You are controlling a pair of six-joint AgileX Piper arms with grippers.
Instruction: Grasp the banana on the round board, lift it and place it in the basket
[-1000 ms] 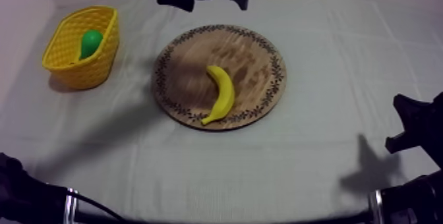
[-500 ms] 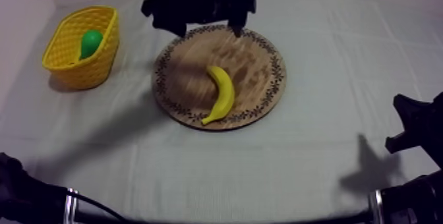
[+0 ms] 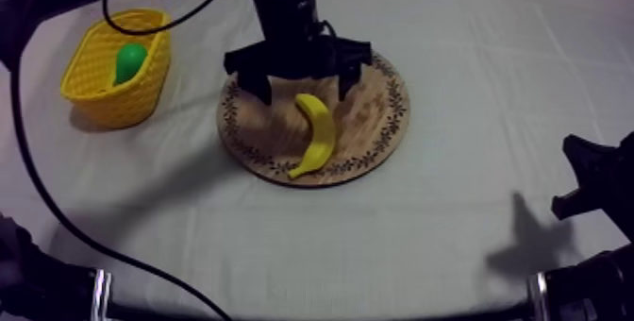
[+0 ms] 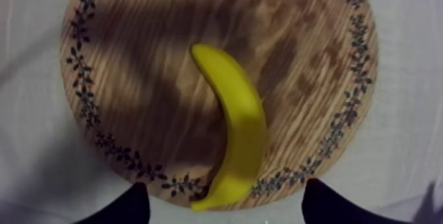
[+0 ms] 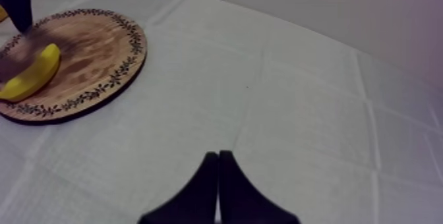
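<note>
The board [image 3: 373, 108] is wood, matt, its grain streaked light and dark, with a dark printed pattern round the rim. On it the banana [image 3: 319, 134] is smooth yellow plastic with a faint sheen. Beside the board the basket [image 3: 123, 108] is yellow openwork plastic; the pear [image 3: 129, 60] in it looks smooth and slightly glossy. Around the board the tabletop [image 3: 453, 211] wears a matt, creased cloth. The fingers [image 4: 128, 207] over the board are matt black.

Yellow banana [image 3: 317, 136], brown wood-grain board [image 3: 379, 125] with a dark leafy rim pattern, yellow lattice basket [image 3: 99, 93] beside the board, green pear [image 3: 129, 61], grey-white worktop cloth [image 3: 377, 240].
</note>
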